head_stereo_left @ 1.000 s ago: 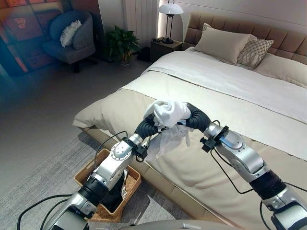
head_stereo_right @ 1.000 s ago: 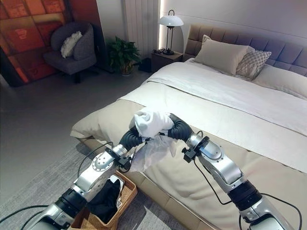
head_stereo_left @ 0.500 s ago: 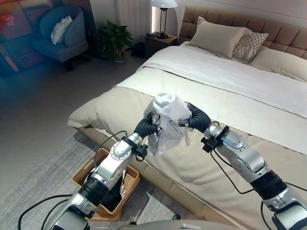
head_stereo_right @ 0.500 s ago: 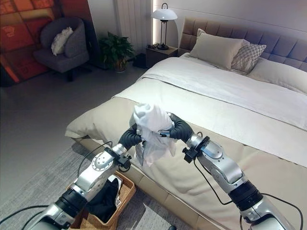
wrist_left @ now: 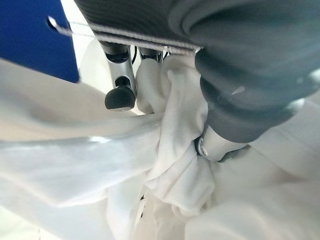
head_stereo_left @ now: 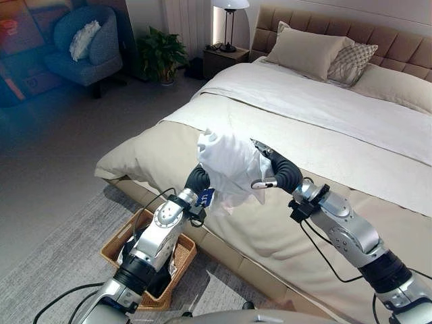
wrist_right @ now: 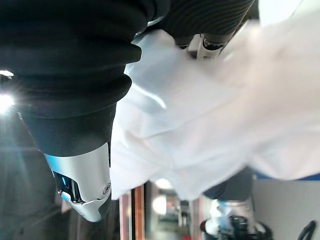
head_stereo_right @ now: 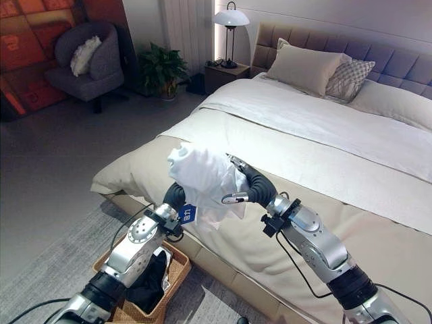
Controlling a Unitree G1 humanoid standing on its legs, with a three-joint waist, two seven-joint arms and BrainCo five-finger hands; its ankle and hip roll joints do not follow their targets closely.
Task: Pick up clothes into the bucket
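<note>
A basket [head_stereo_left: 123, 241] sits on the floor beside the bed [head_stereo_left: 351, 135] — a garment [head_stereo_left: 229, 165] is raised above the bed's edge, a chair [head_stereo_left: 84, 54] far behind.

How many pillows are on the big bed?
3. A plain beige pillow leans on the headboard, a checked pillow sits beside it, and another plain pillow lies at the frame's edge. More may lie beyond that edge.

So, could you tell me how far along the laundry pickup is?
Done: dark clothing already lies in the woven wicker basket beside the bed. In hand: the left hand holds a bunched white garment over the bed's edge. Left: dropping it into the basket.
</note>
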